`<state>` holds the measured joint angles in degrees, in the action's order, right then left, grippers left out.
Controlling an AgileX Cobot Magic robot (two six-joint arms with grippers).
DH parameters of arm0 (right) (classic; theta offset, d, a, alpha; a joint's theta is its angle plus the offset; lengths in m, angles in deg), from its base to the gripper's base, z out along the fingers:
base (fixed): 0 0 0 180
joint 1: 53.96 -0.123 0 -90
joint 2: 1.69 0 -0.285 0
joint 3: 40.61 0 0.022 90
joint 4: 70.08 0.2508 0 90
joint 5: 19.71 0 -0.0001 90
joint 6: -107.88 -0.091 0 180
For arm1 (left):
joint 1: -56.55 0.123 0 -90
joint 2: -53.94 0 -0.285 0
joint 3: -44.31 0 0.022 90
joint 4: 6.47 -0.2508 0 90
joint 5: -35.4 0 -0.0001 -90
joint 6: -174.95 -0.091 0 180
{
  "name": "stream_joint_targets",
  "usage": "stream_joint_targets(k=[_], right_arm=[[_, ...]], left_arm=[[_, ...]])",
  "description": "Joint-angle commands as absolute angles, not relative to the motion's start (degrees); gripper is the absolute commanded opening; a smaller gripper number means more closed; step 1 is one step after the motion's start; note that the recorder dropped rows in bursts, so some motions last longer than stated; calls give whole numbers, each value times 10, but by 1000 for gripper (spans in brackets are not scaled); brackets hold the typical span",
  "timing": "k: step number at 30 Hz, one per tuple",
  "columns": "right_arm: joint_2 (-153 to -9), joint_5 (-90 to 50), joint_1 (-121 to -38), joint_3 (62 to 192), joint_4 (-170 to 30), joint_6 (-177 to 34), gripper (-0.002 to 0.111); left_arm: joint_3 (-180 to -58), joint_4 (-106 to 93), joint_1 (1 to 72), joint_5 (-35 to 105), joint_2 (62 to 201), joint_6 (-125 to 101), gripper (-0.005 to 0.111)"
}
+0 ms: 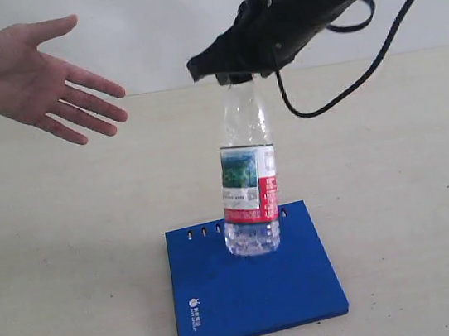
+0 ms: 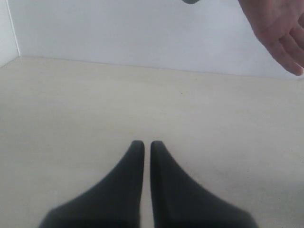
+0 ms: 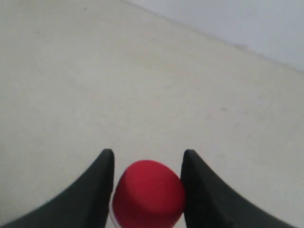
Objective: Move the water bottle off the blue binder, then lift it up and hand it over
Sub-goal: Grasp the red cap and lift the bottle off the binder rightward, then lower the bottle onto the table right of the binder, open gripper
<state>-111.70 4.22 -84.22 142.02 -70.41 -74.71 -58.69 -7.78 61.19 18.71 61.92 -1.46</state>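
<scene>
Nearest the exterior camera lies the blue binder [image 1: 258, 284], flat on the table [image 1: 67, 240], with its slotted edge on the far side. Directly below the jaws, the water bottle [image 1: 250, 189] hangs upright with its base just over the cover near that edge. I judge it not yet moved off. The right gripper [image 1: 236, 73] covers the bottle's top from above, a hold that suits a tall, narrow item. A person's hand [image 1: 35, 73], palm open, is held well apart from those jaws, presumably for the handover.

Left wrist view: the left gripper [image 2: 143, 143] has its jaws clenched together on nothing, with bare table ahead. The hand [image 2: 280, 28] shows far beyond the tips. I judge this arm parked clear of the work.

Right wrist view: the red cap [image 3: 148, 192] sits squarely between the jaws of the right gripper [image 3: 148, 153]. Both fingers [image 3: 95, 190] press its sides, grasping the bottle by the cap.
</scene>
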Motion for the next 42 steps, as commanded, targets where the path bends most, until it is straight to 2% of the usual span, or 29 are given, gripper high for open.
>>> stream_joint_targets(k=[1, 13, 24, 33, 38, 42], right_arm=[[-1089, 0, -800, 1423, -898, -922, 0], [-1090, -78, -716, 1422, -925, -938, 0], [-1115, -12, -652, 1422, -968, -938, 0], [-1114, -66, -648, 1416, -1071, -991, 0], [-1115, -39, -648, 1415, -1220, -1118, 0], [-1115, -17, -648, 1415, -1235, -1140, 0]], left_arm=[[-585, -74, 607, 189, 617, -16, 4], [-585, -74, 607, 189, 617, -16, 4], [-585, -74, 607, 189, 617, -16, 4], [-585, -74, 607, 189, 617, -16, 4], [-585, -74, 607, 189, 617, -16, 4], [-585, -74, 607, 189, 617, -16, 4]])
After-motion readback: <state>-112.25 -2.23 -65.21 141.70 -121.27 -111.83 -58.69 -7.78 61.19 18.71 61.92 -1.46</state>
